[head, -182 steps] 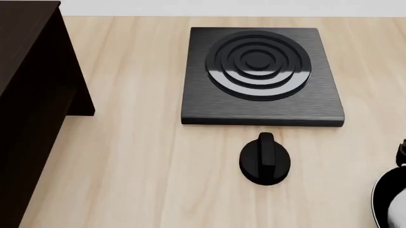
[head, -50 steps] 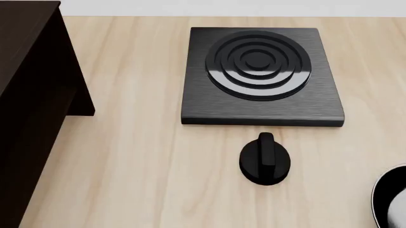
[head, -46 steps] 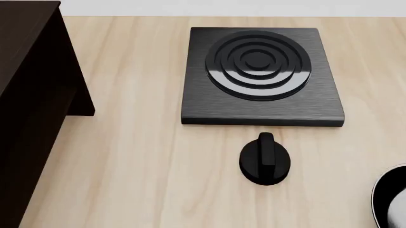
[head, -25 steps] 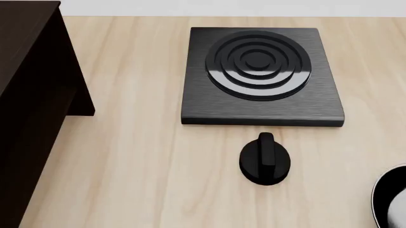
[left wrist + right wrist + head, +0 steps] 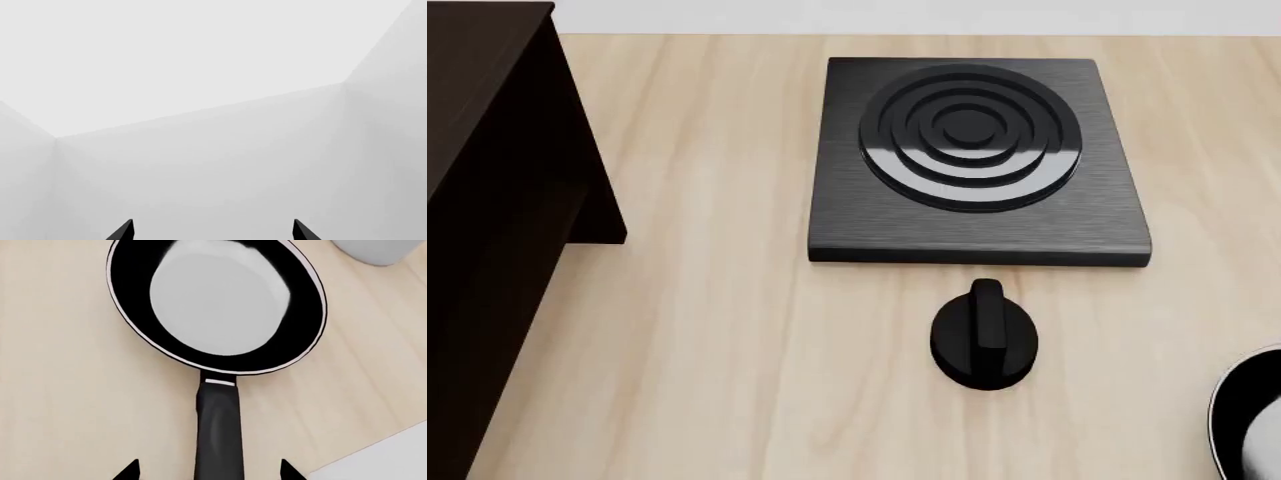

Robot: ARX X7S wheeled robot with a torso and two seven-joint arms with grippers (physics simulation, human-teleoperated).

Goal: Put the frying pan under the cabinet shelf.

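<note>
Right pincer [image 5: 209, 471] is spread wide over the frying pan [image 5: 217, 305], handle running between its tips, not pinched. Pan sits flat on the tabletop [image 5: 60, 405] near its edge.

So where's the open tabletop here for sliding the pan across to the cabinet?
Bare wood runs between the cabinet and the burner plate, and along the near strip left of the knob. It is tighter on the right, where the knob sits between plate and pan.
</note>
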